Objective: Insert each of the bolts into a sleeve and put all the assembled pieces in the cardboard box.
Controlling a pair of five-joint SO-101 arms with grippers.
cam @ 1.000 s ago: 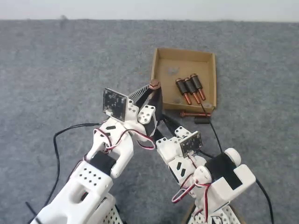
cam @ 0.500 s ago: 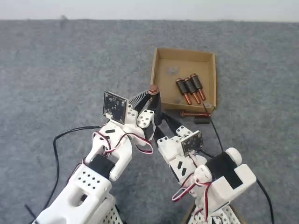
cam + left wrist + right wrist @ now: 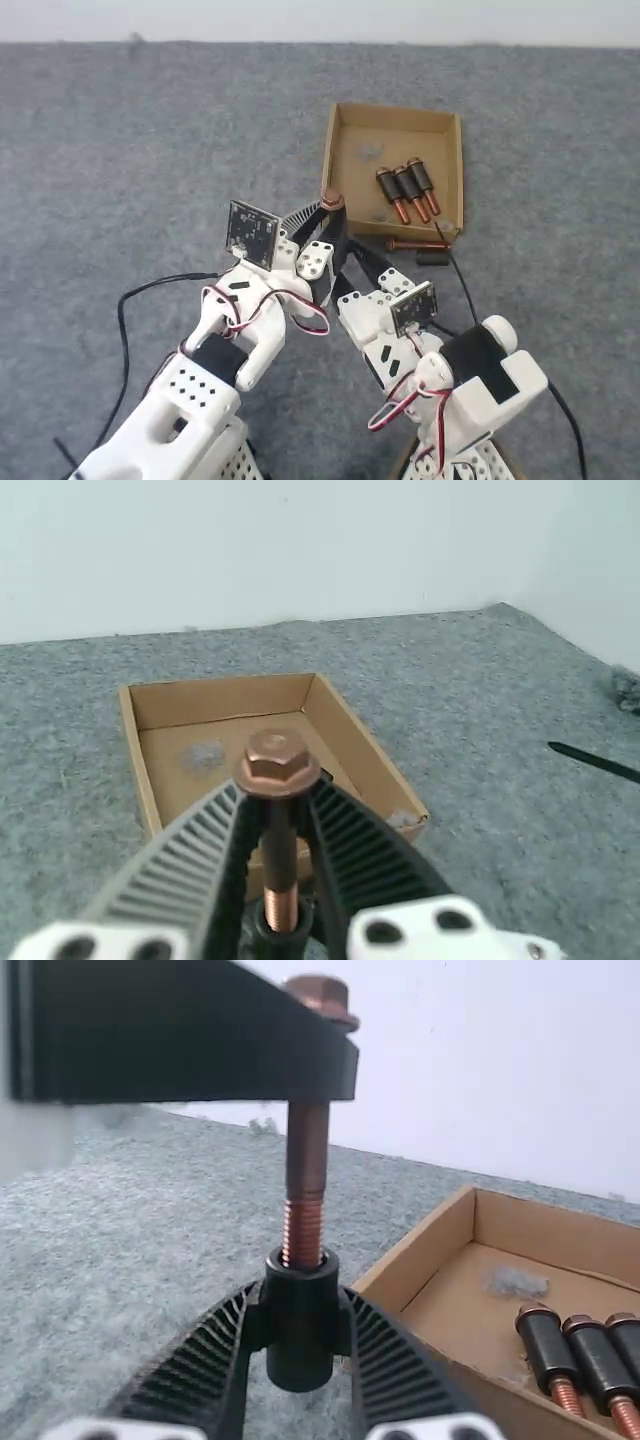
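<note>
Insertion step is happening right now: the left gripper [image 3: 272, 805] is pinching a bolt [image 3: 272, 763] upright while the right gripper [image 3: 299, 1310] is clamping a sleeve [image 3: 298, 1350] under it. The threaded tip is just entering the mouth, over the table [image 3: 150, 130] off the cardboard box [image 3: 340, 140]'s near left corner. Next I'm guessing a straight push down, keeping both lined up. Versus a second ago the bolt head is sitting lower. Three finished pieces [image 3: 408, 190] are lying in the box, and a loose bolt [image 3: 415, 243] and loose sleeve [image 3: 432, 258] are waiting outside its near wall
</note>
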